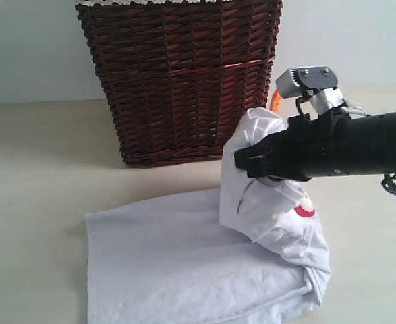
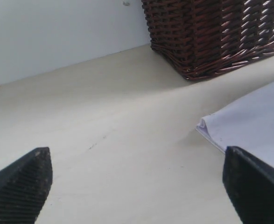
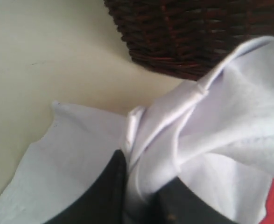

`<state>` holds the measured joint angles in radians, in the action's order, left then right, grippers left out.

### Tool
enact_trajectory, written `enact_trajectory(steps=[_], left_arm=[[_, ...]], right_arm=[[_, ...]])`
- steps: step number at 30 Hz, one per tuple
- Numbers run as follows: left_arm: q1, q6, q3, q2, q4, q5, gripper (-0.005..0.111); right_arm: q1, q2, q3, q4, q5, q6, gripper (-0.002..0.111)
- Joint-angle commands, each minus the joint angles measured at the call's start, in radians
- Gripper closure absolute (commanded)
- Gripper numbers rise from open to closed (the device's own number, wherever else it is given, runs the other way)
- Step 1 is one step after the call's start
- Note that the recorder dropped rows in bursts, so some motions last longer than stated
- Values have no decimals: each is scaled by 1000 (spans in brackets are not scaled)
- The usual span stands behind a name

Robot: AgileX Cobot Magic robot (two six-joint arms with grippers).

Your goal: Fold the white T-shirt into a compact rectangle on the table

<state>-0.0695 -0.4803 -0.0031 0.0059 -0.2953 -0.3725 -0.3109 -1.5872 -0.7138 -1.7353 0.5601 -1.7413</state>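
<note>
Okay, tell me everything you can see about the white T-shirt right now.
The white T-shirt is soft, wrinkled, cotton-looking cloth. Most lies flat on the table before the wicker basket; one side is pinched in the right claw and lifted into a draped peak, showing a red patch.

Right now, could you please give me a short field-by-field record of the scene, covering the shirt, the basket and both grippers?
shirt: white T-shirt, lower part flat on the table, right side pulled up in a bunch
right gripper: shut on a gathered fold of the shirt, raised off the table
left gripper: open, empty, over bare table beside the shirt's edge
print: red patch on the lifted cloth
basket: wicker basket, upright behind the shirt
</note>
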Motion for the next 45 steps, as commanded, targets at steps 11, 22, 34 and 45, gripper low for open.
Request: enact_trajectory(steps=[11, 22, 34, 45], left_arm=[[4, 1, 3, -6, 0, 4, 13], [4, 1, 3, -6, 0, 4, 13], [4, 1, 3, -6, 0, 4, 13], [4, 1, 3, -6, 0, 4, 13]], right_arm=[[-265, -182, -142, -9, 38, -97, 108], [-285, -191, -142, 46, 387, -160, 68], [-253, -137, -142, -9, 128, -189, 32], [-221, -290, -142, 304, -58, -27, 108]])
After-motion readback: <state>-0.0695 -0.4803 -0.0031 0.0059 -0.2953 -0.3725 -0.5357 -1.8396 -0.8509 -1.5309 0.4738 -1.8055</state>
